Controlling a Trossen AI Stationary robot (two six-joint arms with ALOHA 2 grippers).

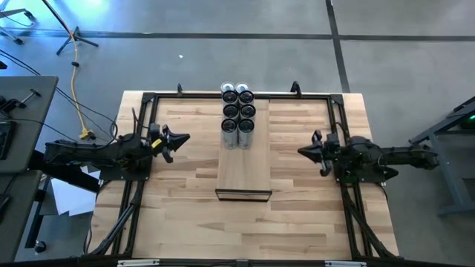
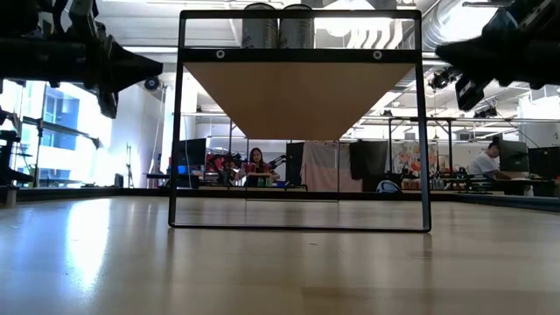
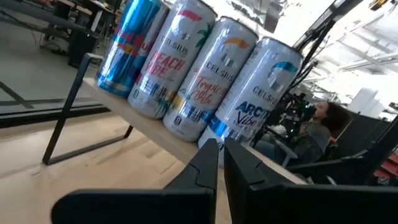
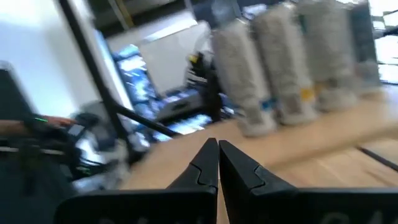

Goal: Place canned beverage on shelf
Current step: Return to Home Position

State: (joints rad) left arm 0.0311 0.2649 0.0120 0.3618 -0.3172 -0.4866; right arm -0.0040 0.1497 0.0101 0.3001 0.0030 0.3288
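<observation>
Task looked done. The cans [image 1: 238, 115] stood upright at the far end of the shelf [image 1: 243, 174], in two close rows, four to a row as seen from the left wrist. Near end of shelf bare.

The left gripper [image 1: 182, 139] hung left of the shelf, level with the cans and apart from them. Its fingers were closed, nothing between them. The right gripper [image 1: 303, 151] hung right of the shelf, a little nearer the bare end, also closed and empty.

Risks, as I judged them:
- A swing toward centre while an arm folded home could clip the frame [image 2: 181, 131] or the nearest can, the left arm more likely, being closer to the row.
- Cans tall, slim and packed side by side, so one knock would likely take its neighbours down.
- Shelf sat raised above the worktop [image 1: 185, 215], and a tipped can could roll off the edge.
- Smooth board would give little grip to stop a slide.

Materials:
- Cans: glossy printed metal cylinders, one blue, the rest mostly white.
- Shelf: long pale plank, smooth, on a thin dark metal frame.
- Worktop: butcher-block strips, light wood.
- Grippers: dark, matte, tapered fingers.
</observation>
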